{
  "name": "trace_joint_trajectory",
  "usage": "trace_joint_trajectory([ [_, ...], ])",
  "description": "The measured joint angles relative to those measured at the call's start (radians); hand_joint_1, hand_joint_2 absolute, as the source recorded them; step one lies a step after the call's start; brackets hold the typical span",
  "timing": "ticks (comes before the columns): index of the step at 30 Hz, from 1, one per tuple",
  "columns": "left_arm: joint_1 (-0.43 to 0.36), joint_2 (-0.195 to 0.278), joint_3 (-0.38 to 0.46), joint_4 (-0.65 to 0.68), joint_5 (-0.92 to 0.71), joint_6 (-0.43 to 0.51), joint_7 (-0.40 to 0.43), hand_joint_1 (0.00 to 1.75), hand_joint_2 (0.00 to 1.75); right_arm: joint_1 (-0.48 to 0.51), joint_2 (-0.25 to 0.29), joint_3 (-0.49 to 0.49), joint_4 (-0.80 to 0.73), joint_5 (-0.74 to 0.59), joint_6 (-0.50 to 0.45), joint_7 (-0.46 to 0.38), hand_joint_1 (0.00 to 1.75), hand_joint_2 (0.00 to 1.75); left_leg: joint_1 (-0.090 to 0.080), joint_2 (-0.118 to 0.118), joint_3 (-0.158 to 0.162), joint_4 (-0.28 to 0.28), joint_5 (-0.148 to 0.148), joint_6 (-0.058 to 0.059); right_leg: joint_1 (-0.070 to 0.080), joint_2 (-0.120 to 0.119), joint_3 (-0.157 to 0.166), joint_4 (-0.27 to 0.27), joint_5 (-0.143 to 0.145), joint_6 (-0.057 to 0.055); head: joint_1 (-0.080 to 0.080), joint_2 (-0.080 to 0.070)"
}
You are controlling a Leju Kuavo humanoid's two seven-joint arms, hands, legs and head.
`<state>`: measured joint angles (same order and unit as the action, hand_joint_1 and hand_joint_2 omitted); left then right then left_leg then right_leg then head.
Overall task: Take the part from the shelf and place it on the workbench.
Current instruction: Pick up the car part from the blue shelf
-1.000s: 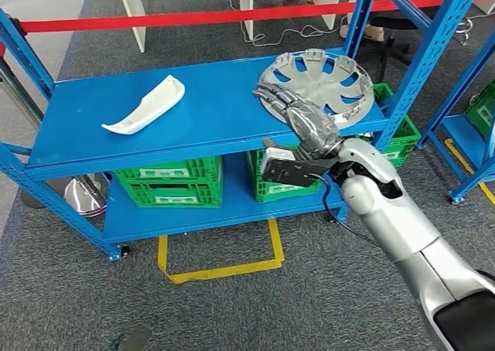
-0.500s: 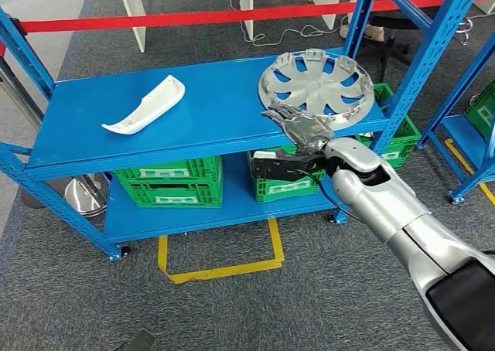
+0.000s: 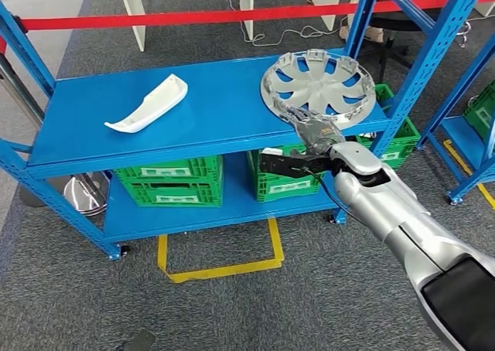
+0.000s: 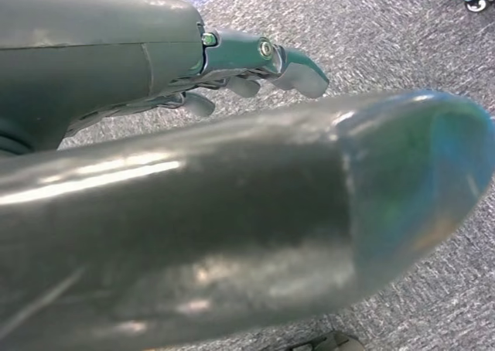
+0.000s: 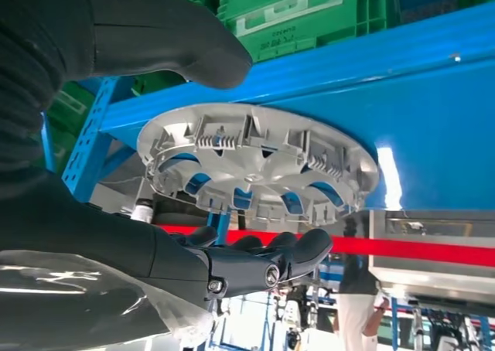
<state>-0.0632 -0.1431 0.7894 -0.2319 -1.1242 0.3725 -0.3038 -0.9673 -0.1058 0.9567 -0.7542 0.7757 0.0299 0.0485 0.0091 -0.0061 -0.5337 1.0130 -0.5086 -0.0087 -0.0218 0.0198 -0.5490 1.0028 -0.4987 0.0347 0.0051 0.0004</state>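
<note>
A silver hubcap [image 3: 318,84] lies flat at the right end of the blue shelf's top board [image 3: 222,111], its near rim past the board's front edge. My right hand [image 3: 309,127] reaches that near rim with fingers stretched out. In the right wrist view the hubcap [image 5: 257,161] lies between the thumb [image 5: 175,34] and the dark fingers [image 5: 257,262], with a gap on both sides and no grip. A white curved part [image 3: 147,105] rests on the left of the same board. My left hand [image 4: 175,134] hangs over grey carpet, holding nothing, fingers extended.
Green crates [image 3: 169,181] [image 3: 280,182] stand on the lower shelf board. Blue uprights [image 3: 420,73] rise right of the hubcap. A red barrier band [image 3: 175,17] runs behind the shelf. Yellow tape [image 3: 222,270] marks the carpet in front.
My right hand has come down from above the hubcap's left side to its near rim, with the arm lower and further forward. The hubcap and white part have not moved.
</note>
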Motion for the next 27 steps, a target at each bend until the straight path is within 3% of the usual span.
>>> trace_joint_trajectory([
  [3,-0.002,0.0,0.002,0.0,0.001,-0.007,-0.007,0.0,0.0,-0.002,0.004,-0.01,0.012,-0.023,-0.003,-0.019,0.0,1.31,0.002,0.003,0.0,-0.01,0.009,0.017,-0.001,-0.001,-0.007,-0.001,0.0,0.011,0.001,0.0],
  [4,-0.004,0.0,0.002,0.0,0.002,-0.011,-0.011,0.0,0.0,-0.002,0.005,-0.02,0.016,-0.036,-0.008,-0.031,0.0,1.75,0.004,0.005,0.003,-0.018,0.015,0.023,0.0,-0.003,-0.017,0.014,-0.01,0.013,0.002,0.0],
  [5,-0.005,0.0,0.003,0.0,0.002,-0.015,-0.015,0.0,0.0,-0.002,0.005,-0.031,0.021,-0.046,-0.019,-0.041,0.0,1.75,0.007,0.008,0.005,-0.025,0.02,0.029,0.0,-0.006,-0.038,0.05,-0.03,0.015,0.003,0.0],
  [7,-0.009,-0.001,0.003,0.0,0.003,-0.019,-0.02,0.0,0.0,0.005,0.005,-0.052,0.029,-0.047,-0.054,-0.05,0.0,1.75,0.007,0.01,0.003,-0.028,0.022,0.034,0.0,-0.009,-0.104,0.177,-0.082,0.017,0.005,0.0],
  [8,-0.01,-0.001,0.004,0.0,0.004,-0.021,-0.02,0.0,0.0,0.013,0.005,-0.06,0.032,-0.04,-0.072,-0.049,0.0,1.75,0.007,0.011,0.003,-0.027,0.022,0.034,0.0,-0.01,-0.138,0.238,-0.097,0.019,0.005,0.0],
  [9,-0.011,-0.001,0.004,0.0,0.005,-0.022,-0.02,0.0,0.0,0.02,0.005,-0.068,0.035,-0.03,-0.086,-0.044,0.0,1.75,0.008,0.011,0.004,-0.027,0.021,0.033,-0.001,-0.01,-0.16,0.27,-0.095,0.021,0.005,0.0],
  [10,-0.011,0.0,0.005,0.0,0.005,-0.023,-0.02,0.0,0.0,0.025,0.005,-0.075,0.037,-0.019,-0.096,-0.038,0.0,1.75,0.009,0.01,0.004,-0.025,0.019,0.031,-0.003,-0.011,-0.164,0.263,-0.072,0.023,0.006,0.0],
  [11,-0.012,0.0,0.006,0.0,0.005,-0.025,-0.02,0.0,0.0,0.027,0.005,-0.081,0.038,-0.007,-0.102,-0.031,0.0,1.75,0.01,0.01,0.006,-0.023,0.016,0.028,-0.005,-0.013,-0.151,0.218,-0.033,0.024,0.006,0.0],
  [13,-0.014,0.0,0.007,0.0,0.005,-0.028,-0.018,0.0,0.0,0.025,0.006,-0.089,0.041,0.016,-0.106,-0.019,0.0,1.75,0.01,0.01,0.005,-0.012,0.005,0.015,-0.007,-0.02,-0.102,0.097,0.032,0.027,0.007,0.0],
  [14,-0.016,0.001,0.008,0.0,0.005,-0.029,-0.017,0.0,0.0,0.023,0.007,-0.092,0.043,0.026,-0.106,-0.013,0.0,1.75,0.009,0.01,0.001,-0.005,0.0,0.009,-0.006,-0.022,-0.082,0.056,0.042,0.023,0.008,0.0],
  [19,-0.019,0.003,0.01,0.0,0.004,-0.026,-0.01,0.0,0.0,0.029,0.02,-0.103,0.058,0.067,-0.108,0.002,0.0,1.75,0.008,0.011,-0.02,0.023,-0.017,-0.013,-0.005,-0.017,-0.075,0.036,0.026,-0.008,0.005,0.0],
  [21,-0.02,0.003,0.01,0.0,0.003,-0.025,-0.006,0.0,0.0,0.027,0.025,-0.105,0.061,0.086,-0.111,0.012,0.0,1.75,0.009,0.01,-0.062,0.109,-0.058,-0.019,-0.006,-0.016,-0.07,0.035,0.022,-0.019,0.002,0.0],
  [23,-0.02,0.003,0.01,0.0,0.002,-0.027,-0.002,0.0,0.0,0.026,0.032,-0.104,0.068,0.116,-0.112,0.03,0.0,1.75,0.008,0.01,-0.135,0.242,-0.102,-0.019,-0.002,-0.015,-0.066,0.035,0.017,-0.028,0.001,0.0],
  [24,-0.018,0.003,0.011,0.0,0.003,-0.03,-0.002,0.0,0.0,0.026,0.035,-0.102,0.073,0.134,-0.112,0.039,0.0,1.75,0.008,0.01,-0.163,0.286,-0.107,-0.017,0.0,-0.014,-0.063,0.035,0.014,-0.03,0.001,0.0],
  [25,-0.017,0.003,0.011,0.0,0.004,-0.036,-0.003,0.0,0.0,0.026,0.038,-0.101,0.079,0.151,-0.111,0.047,0.0,1.75,0.007,0.01,-0.176,0.296,-0.093,-0.013,0.003,-0.013,-0.059,0.035,0.011,-0.032,0.001,0.0],
  [27,-0.015,0.003,0.013,0.0,0.008,-0.049,-0.006,0.0,0.0,0.023,0.046,-0.1,0.087,0.174,-0.111,0.056,0.0,1.75,0.002,0.009,-0.151,0.21,-0.016,0.002,0.007,-0.01,-0.048,0.035,0.005,-0.032,0.001,0.0],
])
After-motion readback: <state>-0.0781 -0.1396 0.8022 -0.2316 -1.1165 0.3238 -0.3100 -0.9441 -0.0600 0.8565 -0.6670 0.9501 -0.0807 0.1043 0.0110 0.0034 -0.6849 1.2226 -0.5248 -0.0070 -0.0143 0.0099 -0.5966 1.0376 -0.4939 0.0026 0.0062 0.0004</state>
